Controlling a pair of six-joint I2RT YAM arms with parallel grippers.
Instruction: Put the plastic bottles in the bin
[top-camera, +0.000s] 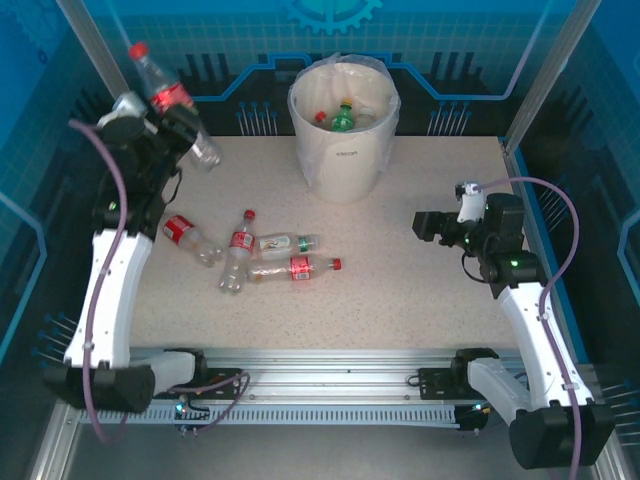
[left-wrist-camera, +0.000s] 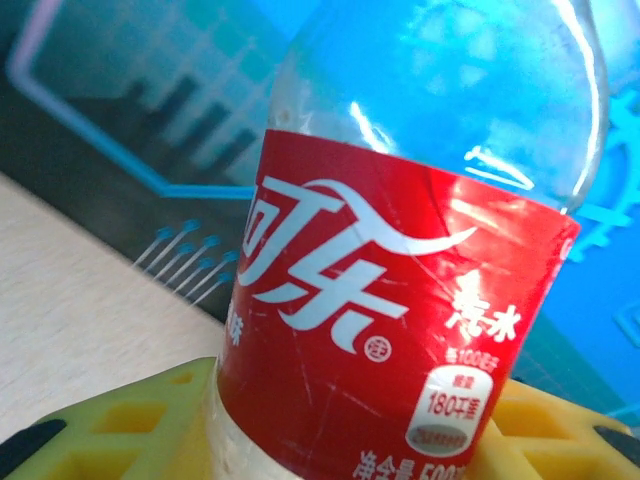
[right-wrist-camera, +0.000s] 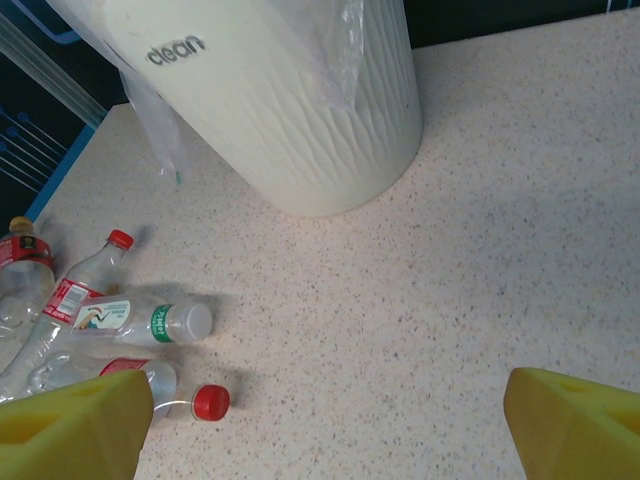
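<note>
1. Bottle (top-camera: 160, 90), red-labelled and tilted, is clamped between the left gripper's (top-camera: 182, 122) yellow pads (left-wrist-camera: 120, 420), lifted clear of the table (top-camera: 420, 300).
2. Bin (top-camera: 345, 160) stands to that gripper's right, apart from it; a green bottle (top-camera: 343, 118) lies inside.
3. Four loose bottles (top-camera: 237, 262) lie on the table below the left gripper.
4. Right gripper (right-wrist-camera: 330, 420) hangs with jaws spread wide, nothing between them; the bin is ahead of it, the loose bottles to its left.

A speckled beige tabletop (top-camera: 420, 290) is enclosed by glossy blue wall panels (top-camera: 450, 30) printed with darker circuit-like lines and a gear emblem (top-camera: 333, 12). Aluminium frame posts (top-camera: 548, 70) rise at the back corners. A ribbed aluminium rail (top-camera: 330, 362) runs along the near edge.
</note>
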